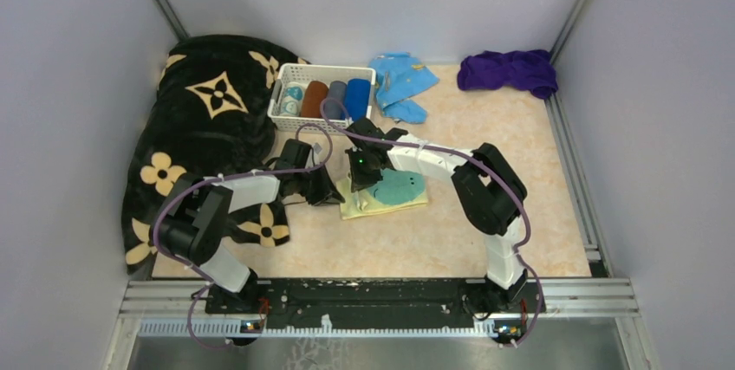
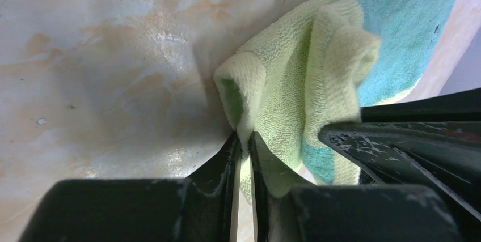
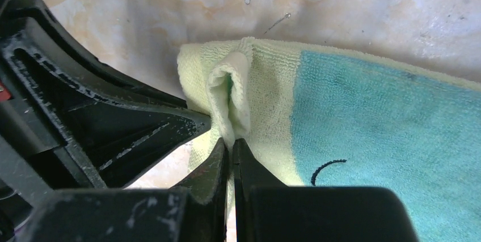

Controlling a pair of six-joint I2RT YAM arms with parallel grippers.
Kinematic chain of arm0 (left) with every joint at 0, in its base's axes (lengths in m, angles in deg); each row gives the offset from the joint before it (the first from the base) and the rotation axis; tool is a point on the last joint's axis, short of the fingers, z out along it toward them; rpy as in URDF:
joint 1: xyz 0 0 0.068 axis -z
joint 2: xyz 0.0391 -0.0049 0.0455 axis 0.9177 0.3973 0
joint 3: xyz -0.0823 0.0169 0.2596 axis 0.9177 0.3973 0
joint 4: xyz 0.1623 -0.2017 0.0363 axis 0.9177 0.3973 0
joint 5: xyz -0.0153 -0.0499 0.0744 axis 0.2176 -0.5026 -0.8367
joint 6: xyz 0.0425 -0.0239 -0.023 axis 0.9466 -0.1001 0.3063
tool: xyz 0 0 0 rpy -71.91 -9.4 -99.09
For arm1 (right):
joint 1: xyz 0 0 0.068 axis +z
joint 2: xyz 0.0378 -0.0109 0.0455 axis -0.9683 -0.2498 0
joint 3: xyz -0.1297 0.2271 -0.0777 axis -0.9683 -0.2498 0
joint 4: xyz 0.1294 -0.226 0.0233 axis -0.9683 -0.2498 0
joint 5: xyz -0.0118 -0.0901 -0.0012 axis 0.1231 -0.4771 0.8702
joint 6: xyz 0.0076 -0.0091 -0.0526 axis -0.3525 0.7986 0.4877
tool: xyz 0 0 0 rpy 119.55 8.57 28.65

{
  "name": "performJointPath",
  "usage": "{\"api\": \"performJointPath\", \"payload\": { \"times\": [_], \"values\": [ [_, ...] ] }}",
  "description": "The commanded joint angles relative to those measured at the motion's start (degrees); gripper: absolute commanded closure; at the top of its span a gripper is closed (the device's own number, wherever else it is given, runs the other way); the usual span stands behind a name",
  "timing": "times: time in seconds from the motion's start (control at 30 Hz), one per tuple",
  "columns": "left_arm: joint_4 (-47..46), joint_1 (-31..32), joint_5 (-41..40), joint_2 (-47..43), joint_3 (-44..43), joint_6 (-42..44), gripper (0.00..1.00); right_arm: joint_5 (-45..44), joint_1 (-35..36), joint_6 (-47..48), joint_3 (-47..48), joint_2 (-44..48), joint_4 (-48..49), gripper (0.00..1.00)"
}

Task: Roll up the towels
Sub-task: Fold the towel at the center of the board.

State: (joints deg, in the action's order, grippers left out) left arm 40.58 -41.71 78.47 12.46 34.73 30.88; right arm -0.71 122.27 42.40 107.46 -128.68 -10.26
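Observation:
The pale yellow towel with a teal marking lies flat on the table's middle. Both grippers pinch its left edge. In the left wrist view my left gripper is shut on a raised fold of the yellow towel. In the right wrist view my right gripper is shut on a bunched fold of the same towel. From above, the left gripper and right gripper sit close together. A dark purple towel lies crumpled at the back right. A royal blue towel is rolled in the basket.
A white basket at the back holds several rolled cloths. A light blue cloth lies to its right. A black blanket with tan flowers covers the left side. Grey walls close in the table on both sides.

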Motion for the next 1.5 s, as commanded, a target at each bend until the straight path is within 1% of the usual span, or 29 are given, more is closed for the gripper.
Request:
{"api": "performJointPath", "payload": {
  "times": [0.0, 0.13, 0.23, 0.53, 0.8, 0.9, 0.93, 1.03, 1.07, 1.17, 1.23, 1.3, 1.37, 1.47],
  "values": [
    [2.6, 0.6, -3.2, 0.5, 1.6, 0.7, 0.83, 0.1, 0.8, -1.4, 3.0, -0.4, 2.2, 1.00],
    [4.7, 0.5, -6.2, -1.4, 1.2, 1.2, 0.82, -0.5, 0.9, -0.6, 4.0, -0.1, 0.9, 1.00],
    [5.5, 0.6, -7.7, -2.8, 1.3, 1.4, 0.82, 0.6, 0.8, -0.4, 4.3, 0.1, 0.6, 1.00],
    [5.3, 1.5, -8.0, -1.8, 1.0, 1.3, 0.83, -0.6, 1.1, -0.4, 5.3, 2.3, -0.5, 1.00],
    [6.3, 1.6, -9.5, -2.4, 0.7, 1.6, 0.83, 1.6, 2.2, -1.2, 4.8, -0.2, 1.1, 1.00],
    [6.4, 1.6, -9.9, -2.9, 1.0, 1.3, 0.81, 1.5, 2.3, -1.4, 4.7, -1.4, 1.8, 1.00],
    [6.4, 1.6, -10.2, -3.1, 1.1, 1.1, 0.80, 1.5, 2.4, -1.5, 4.6, -1.7, 2.1, 0.97],
    [7.4, 1.7, -12.0, -4.5, 1.7, 0.8, 0.76, 2.1, 2.3, -1.5, 4.0, -1.1, 3.5, 0.82],
    [7.9, 1.7, -12.7, -5.1, 1.8, 0.8, 0.72, 1.6, 2.4, -1.3, 3.9, -0.4, 3.7, 0.76],
    [10.1, 1.6, -14.9, -7.2, 2.4, 0.7, 0.65, 0.2, 2.3, 0.1, 3.3, 2.6, 3.7, 0.64],
    [12.0, 1.6, -16.8, -9.2, 2.9, 0.6, 0.59, -1.0, 2.2, 1.5, 1.9, 6.3, 4.0, 0.56],
    [14.4, 1.6, -19.2, -12.2, 3.2, 0.5, 0.53, -2.0, 1.5, 2.6, -1.0, 10.5, 5.1, 0.53],
    [16.8, 1.6, -21.4, -15.2, 3.2, 0.5, 0.48, -2.7, -0.2, 3.3, -6.1, 15.2, 7.6, 0.50],
    [20.3, 2.4, -23.6, -19.3, 1.0, 0.7, 0.44, 1.2, -5.2, 3.2, -17.0, 23.2, 14.6, 0.49]
  ]
}}
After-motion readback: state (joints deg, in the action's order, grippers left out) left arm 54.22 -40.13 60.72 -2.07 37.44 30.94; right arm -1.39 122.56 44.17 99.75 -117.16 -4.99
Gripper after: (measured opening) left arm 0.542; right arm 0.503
